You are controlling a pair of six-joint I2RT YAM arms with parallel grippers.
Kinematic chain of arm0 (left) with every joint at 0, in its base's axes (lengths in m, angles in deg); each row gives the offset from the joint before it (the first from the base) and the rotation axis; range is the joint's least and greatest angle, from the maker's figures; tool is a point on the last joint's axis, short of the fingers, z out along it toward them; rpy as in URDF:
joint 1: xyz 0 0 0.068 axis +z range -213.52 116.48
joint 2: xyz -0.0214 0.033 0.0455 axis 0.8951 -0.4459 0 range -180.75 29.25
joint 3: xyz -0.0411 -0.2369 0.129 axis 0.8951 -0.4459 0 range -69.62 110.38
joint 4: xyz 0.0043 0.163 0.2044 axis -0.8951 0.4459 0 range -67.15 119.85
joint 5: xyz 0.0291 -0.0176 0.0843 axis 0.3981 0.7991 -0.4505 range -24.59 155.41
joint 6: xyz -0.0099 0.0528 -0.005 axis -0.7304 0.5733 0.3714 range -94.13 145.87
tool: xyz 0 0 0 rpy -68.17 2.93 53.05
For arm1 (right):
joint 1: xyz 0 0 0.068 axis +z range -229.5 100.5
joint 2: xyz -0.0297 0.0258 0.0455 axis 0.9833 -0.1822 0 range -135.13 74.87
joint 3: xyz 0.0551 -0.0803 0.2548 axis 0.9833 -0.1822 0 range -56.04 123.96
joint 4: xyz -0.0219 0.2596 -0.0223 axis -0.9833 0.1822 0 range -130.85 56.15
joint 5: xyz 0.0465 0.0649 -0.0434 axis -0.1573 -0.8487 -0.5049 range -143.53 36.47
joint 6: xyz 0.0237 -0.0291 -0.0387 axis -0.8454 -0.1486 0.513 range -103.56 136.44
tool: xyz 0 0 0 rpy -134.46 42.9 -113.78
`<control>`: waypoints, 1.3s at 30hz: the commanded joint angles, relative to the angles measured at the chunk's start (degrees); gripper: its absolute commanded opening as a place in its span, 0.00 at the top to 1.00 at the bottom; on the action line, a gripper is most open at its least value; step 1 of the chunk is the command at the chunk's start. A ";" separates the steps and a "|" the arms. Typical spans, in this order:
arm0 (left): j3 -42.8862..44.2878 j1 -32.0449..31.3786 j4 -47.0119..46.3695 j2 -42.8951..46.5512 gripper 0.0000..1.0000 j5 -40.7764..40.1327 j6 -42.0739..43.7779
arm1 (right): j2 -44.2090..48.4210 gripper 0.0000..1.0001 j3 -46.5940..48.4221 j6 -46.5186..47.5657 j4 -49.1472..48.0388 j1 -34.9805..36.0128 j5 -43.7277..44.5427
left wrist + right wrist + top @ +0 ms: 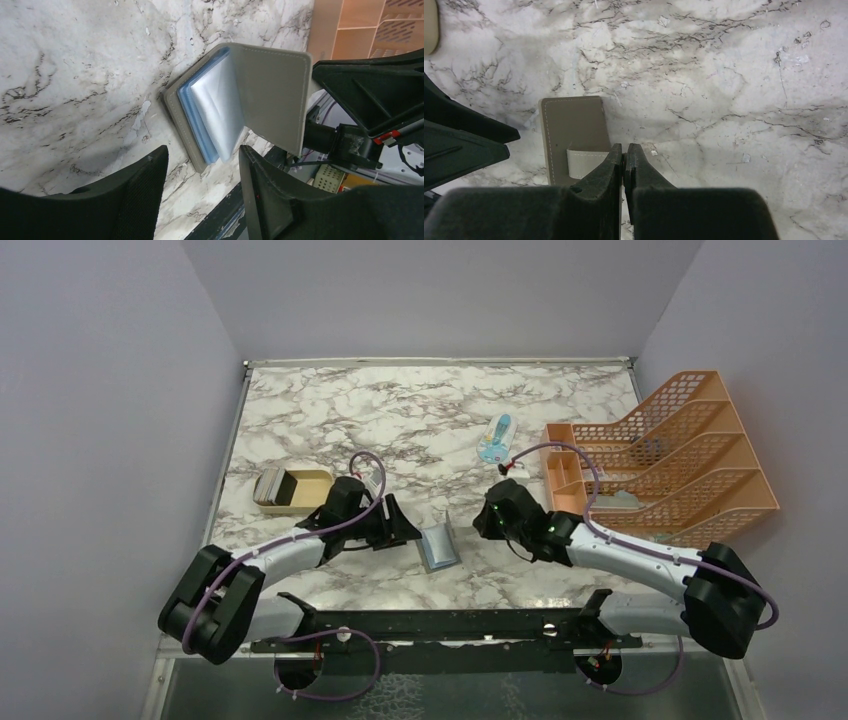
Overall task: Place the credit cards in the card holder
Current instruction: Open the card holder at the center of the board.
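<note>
Near the left edge of the white marble-patterned worktop [420, 410], a tan rectangular two-compartment tray [305, 490] holds the thin pale plastic credit cards [268, 483] stacked in its left compartment. The left gripper [202, 165] has its fingers spread around nothing, just short of the small flat grey folding card holder [270, 95]. It lies open midway along the near edge, one cover raised, with pale blue-grey pockets showing. The right gripper [624, 150] has its fingers pressed together at that cover's tab clasp [585, 163]; a pinch cannot be told. Further right lie a light blue-and-white packet [496, 438] and a large orange mesh file rack [680, 455].
</note>
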 commanded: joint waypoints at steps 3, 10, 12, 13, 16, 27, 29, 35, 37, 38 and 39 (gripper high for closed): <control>0.72 -1.91 -2.99 -2.66 0.47 -1.44 0.00 | 1.49 0.99 -1.94 -2.49 2.53 -0.28 2.97; 0.11 -2.64 -3.05 -2.89 0.47 -2.67 0.76 | 1.85 0.99 -4.08 -3.56 3.31 -0.45 3.60; 0.15 -2.76 -3.36 -3.14 0.47 -2.72 0.99 | 1.83 0.99 -4.23 -3.65 3.44 -0.45 3.74; 0.31 -2.84 -3.51 -3.40 0.47 -2.71 1.15 | 1.82 0.99 -4.34 -3.68 3.34 -0.45 3.69; 0.93 -3.07 -4.16 -4.16 0.47 -2.29 1.55 | 1.83 0.99 -4.45 -3.60 3.34 -0.48 3.59; 2.29 -3.89 -7.82 -8.86 0.50 -1.73 1.96 | 1.36 0.99 -5.63 -3.72 3.29 -0.63 3.26; 2.25 -4.20 -8.98 -9.25 0.52 -1.50 1.56 | 1.29 0.99 -5.88 -3.89 3.28 -0.63 3.19; 2.47 -5.29 -11.64 -8.90 0.68 -0.54 0.13 | 1.83 0.99 -6.28 -3.93 3.01 -0.63 3.07; 2.45 -5.47 -11.94 -8.26 0.71 -0.68 -0.10 | 2.23 0.99 -6.42 -3.96 2.79 -0.63 2.92; 2.41 -5.58 -12.07 -8.09 0.72 -0.76 -0.17 | 2.44 0.99 -6.59 -3.92 2.70 -0.63 2.71; 2.47 -5.63 -12.09 -8.16 0.72 -0.79 -0.19 | 2.64 0.99 -6.75 -3.93 2.49 -0.63 2.63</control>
